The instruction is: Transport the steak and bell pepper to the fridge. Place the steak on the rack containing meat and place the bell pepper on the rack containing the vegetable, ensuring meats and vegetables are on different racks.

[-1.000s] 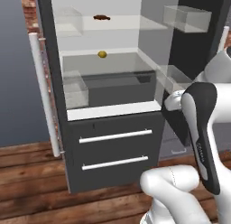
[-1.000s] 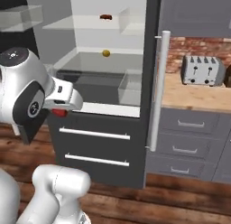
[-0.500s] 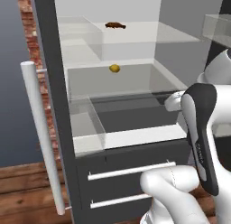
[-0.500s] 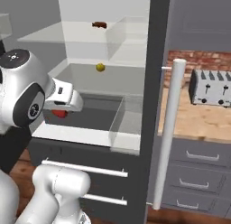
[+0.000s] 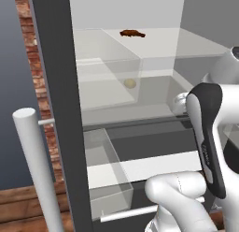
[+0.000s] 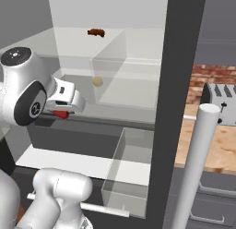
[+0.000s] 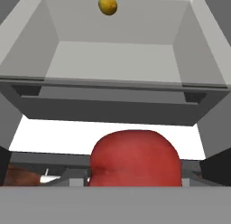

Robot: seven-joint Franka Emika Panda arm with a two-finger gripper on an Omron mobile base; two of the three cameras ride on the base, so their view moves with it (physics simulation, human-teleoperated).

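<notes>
Hand view: bell pepper (image 7: pixel 135 157) large between the finger tips, claw (image 7: pixel 135 180) clamped tight on it. Vegetable (image 7: pixel 108 5) ahead on the lower translucent rack, well apart from the pepper. Both base views closer to the fridge (image 6: pixel 177 85) than a second ago; whole scene shifted, so camera travel, not object motion. Approach nearly done; placement probably next. Right base view: forearm level, gripper (image 6: pixel 62 113) pointed into the interior, in front of the vegetable (image 6: pixel 97 81) rack. Meat (image 6: pixel 96 33) on the upper rack. Left base view: meat (image 5: pixel 132 33) above vegetable (image 5: pixel 130 83). Brown-red sliver at lower left of hand view, possibly the steak; cannot tell.
</notes>
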